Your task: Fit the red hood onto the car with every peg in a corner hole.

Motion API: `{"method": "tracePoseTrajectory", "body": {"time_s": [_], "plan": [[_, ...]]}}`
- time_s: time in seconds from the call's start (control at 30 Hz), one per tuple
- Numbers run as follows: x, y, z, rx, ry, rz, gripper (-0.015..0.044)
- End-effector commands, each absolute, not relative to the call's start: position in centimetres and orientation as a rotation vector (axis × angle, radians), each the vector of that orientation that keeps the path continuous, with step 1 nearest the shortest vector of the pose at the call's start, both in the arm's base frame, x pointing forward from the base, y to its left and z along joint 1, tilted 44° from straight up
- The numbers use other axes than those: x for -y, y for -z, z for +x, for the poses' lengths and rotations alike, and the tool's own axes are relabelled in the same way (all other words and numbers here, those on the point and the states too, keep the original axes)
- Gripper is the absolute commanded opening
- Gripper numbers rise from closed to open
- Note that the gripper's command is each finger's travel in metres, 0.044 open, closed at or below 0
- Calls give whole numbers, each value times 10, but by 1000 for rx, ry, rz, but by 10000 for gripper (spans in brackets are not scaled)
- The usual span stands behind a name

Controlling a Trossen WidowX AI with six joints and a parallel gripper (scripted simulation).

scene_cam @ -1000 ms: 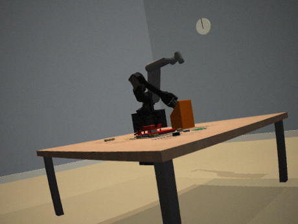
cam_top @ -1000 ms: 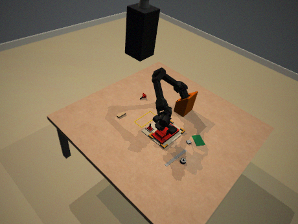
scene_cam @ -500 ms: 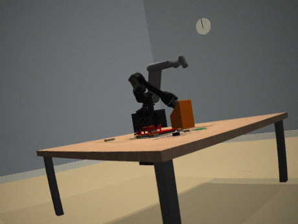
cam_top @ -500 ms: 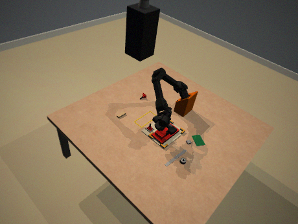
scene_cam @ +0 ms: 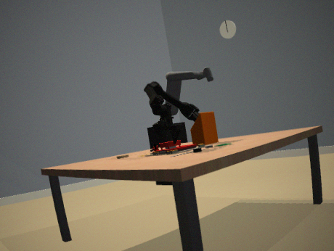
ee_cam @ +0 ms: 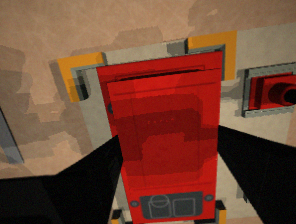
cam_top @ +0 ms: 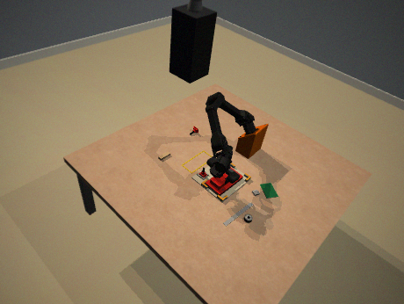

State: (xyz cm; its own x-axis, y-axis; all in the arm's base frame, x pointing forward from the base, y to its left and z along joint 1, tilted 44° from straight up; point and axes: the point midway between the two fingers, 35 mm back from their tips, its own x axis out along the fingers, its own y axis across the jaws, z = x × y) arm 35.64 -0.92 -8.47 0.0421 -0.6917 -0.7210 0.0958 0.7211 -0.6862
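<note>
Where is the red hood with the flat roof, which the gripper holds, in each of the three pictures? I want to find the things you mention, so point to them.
Top: a little below and right of the centre, the red hood (cam_top: 218,181) is under the gripper (cam_top: 220,177), partly hidden.
Exterior: it is low, left of the orange angular block (scene_cam: 209,128); hood and chassis are hard to separate there.
Wrist: it fills the middle, the hood (ee_cam: 165,130) between the black fingers.
Shared landmark: the red car chassis (cam_top: 237,176) (scene_cam: 186,146) (ee_cam: 160,61).
</note>
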Motion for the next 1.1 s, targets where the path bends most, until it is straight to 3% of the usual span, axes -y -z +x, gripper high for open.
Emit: {"method": "tracePoseTrajectory", "body": {"time_s": [0.0,0.4,0.93,1.07], "plan": [[15,90,355,-1420,657,-534,0],[15,90,356,-1417,655,-529,0],[15,90,357,-1416,655,-526,420],[12,86,357,-1417,655,-525,440]]}}
